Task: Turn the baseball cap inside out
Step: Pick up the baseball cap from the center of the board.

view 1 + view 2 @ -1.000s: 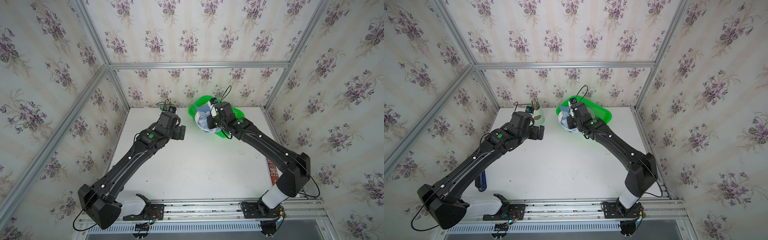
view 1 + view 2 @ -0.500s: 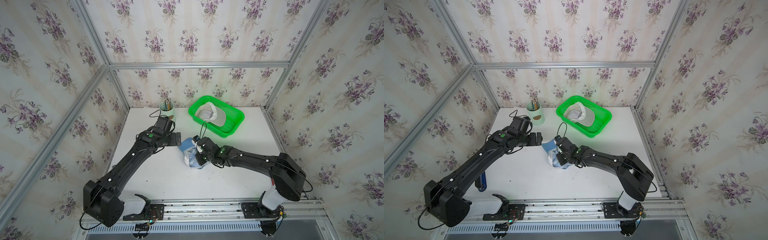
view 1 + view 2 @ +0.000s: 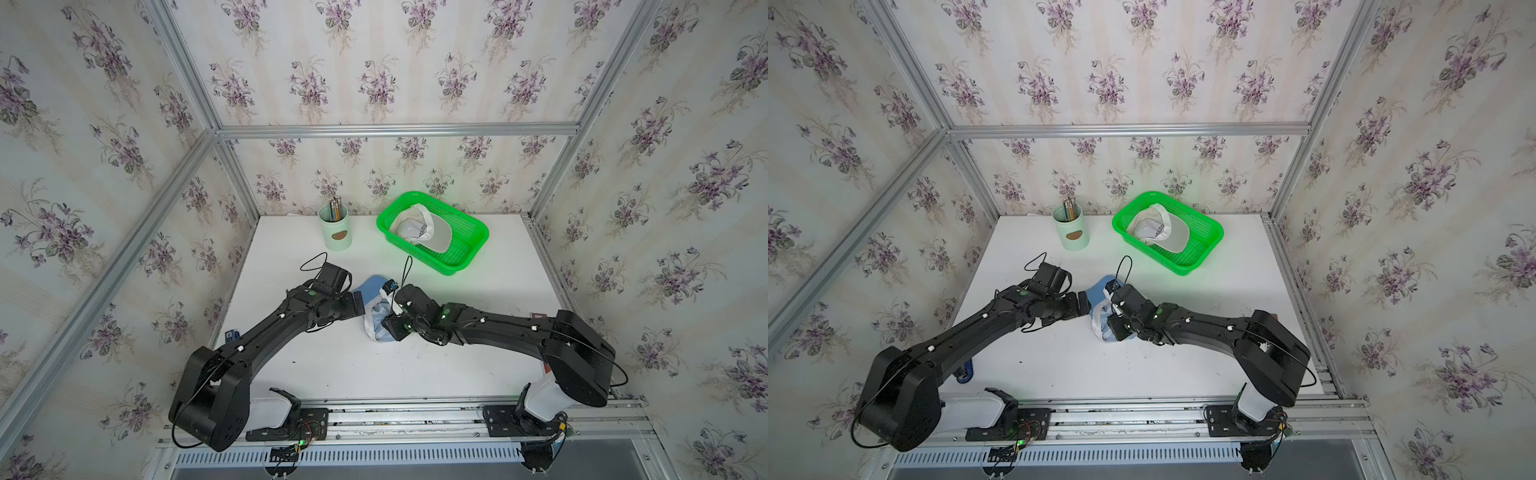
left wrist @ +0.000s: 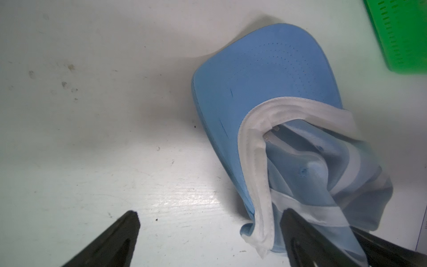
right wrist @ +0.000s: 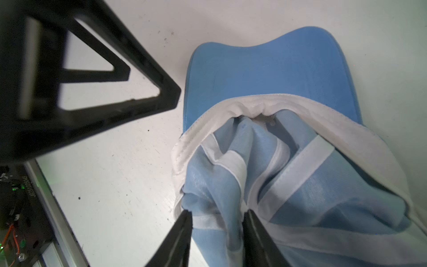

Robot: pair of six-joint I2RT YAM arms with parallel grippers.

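Has brought baseball cap point(image 3: 372, 292) from basket point(image 3: 450, 267) onto tabletop point(image 3: 415, 365); loosens right gripper point(image 5: 217, 212) around lining point(image 5: 305, 191), hold unclear; keeps left gripper point(image 4: 209, 212) spread, ready.

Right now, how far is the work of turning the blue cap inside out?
Done: the blue cap lies on the table, outside the green basket, opening up. In hand: the right gripper, jaws parted, straddles a fold of lining bunched at the white sweatband; the left gripper is open beside the cap. To do: the cap looks only partly turned; the rest probably needs pushing through.
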